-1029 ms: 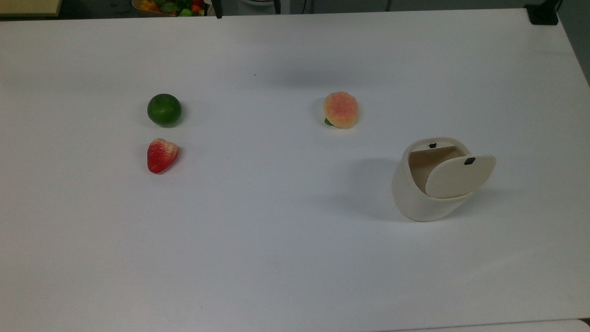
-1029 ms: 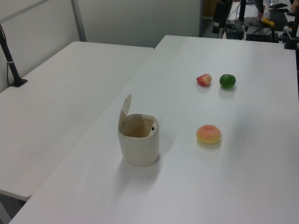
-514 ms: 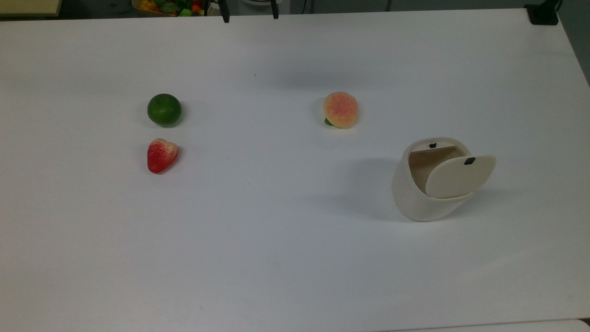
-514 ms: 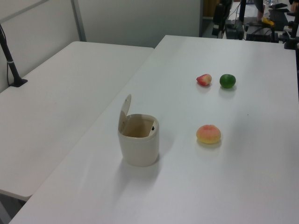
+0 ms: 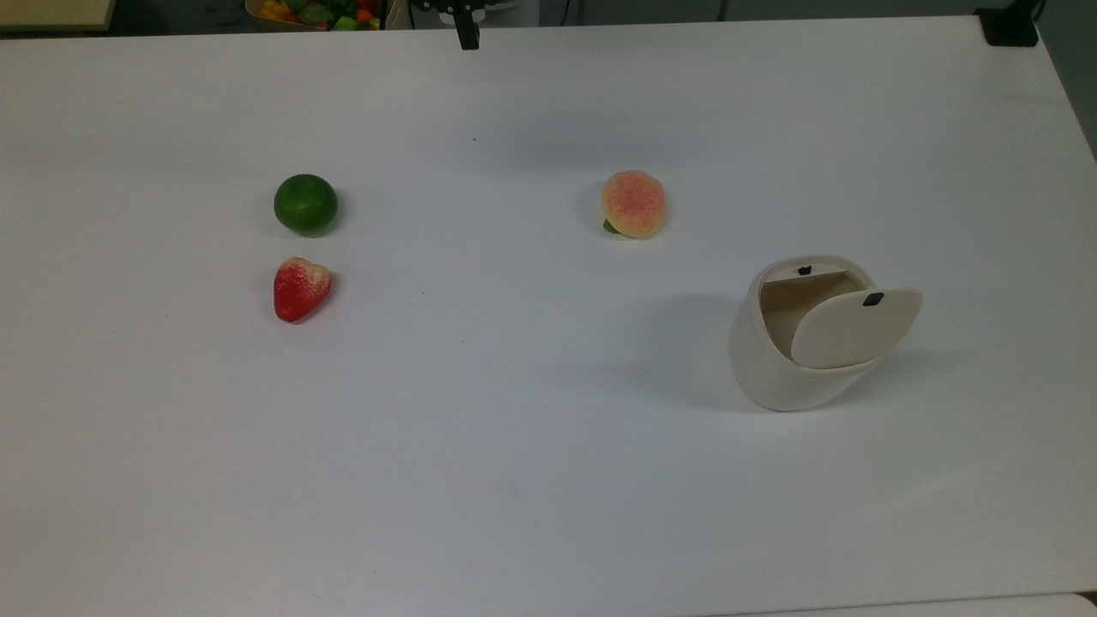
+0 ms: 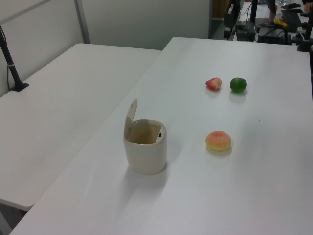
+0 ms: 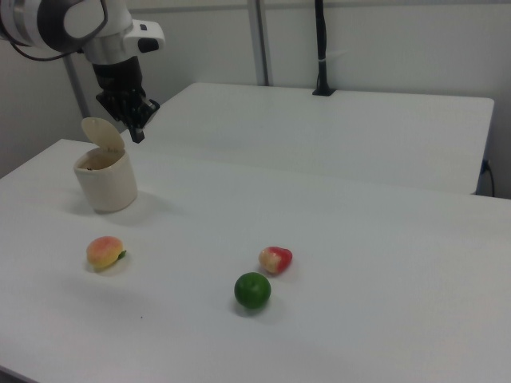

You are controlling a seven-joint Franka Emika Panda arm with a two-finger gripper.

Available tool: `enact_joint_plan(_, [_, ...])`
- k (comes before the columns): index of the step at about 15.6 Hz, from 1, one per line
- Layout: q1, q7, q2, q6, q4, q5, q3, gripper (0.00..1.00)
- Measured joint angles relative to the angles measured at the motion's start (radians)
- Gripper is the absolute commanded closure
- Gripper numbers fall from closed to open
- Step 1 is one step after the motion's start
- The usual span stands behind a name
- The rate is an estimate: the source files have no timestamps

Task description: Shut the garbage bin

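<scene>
The cream-white garbage bin [image 5: 776, 360] stands on the white table [image 5: 514, 428] at the top view's right. Its flat lid [image 5: 855, 326] with a small black tab is tipped up, so the inside shows. From the left view the garbage bin [image 6: 145, 152] has its lid [image 6: 130, 117] standing nearly upright. My gripper [image 5: 467, 36] hangs at the top view's upper edge, far from the bin, fingers shut with nothing between them. Seen from the right view, the gripper [image 7: 137, 132] points down, just right of the lid [image 7: 102, 134], and the garbage bin [image 7: 106, 185] stands below.
A green lime [image 5: 305, 204] and a red strawberry [image 5: 301, 288] lie at the top view's left. A peach [image 5: 633, 204] lies near the middle, up-left of the bin. A basket of fruit [image 5: 317, 12] and a black clamp [image 5: 1010, 26] sit at the far edge.
At the top view's upper edge the two fingers, wide apart a second ago, have come together into one dark tip. The bin, lid and fruits have not moved.
</scene>
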Motion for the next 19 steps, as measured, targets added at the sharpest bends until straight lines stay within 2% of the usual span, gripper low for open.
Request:
enact_joint_plan(6, [0.014, 0.000, 0.025, 0.044, 0.000, 0.000, 0.017, 1.00])
enact_joint_plan(13, [0.025, 0.000, 0.085, 0.214, 0.010, 0.000, 0.116, 1.00])
enact_joint_plan(19, [0.030, 0.029, 0.149, 0.460, 0.028, 0.000, 0.212, 1.00])
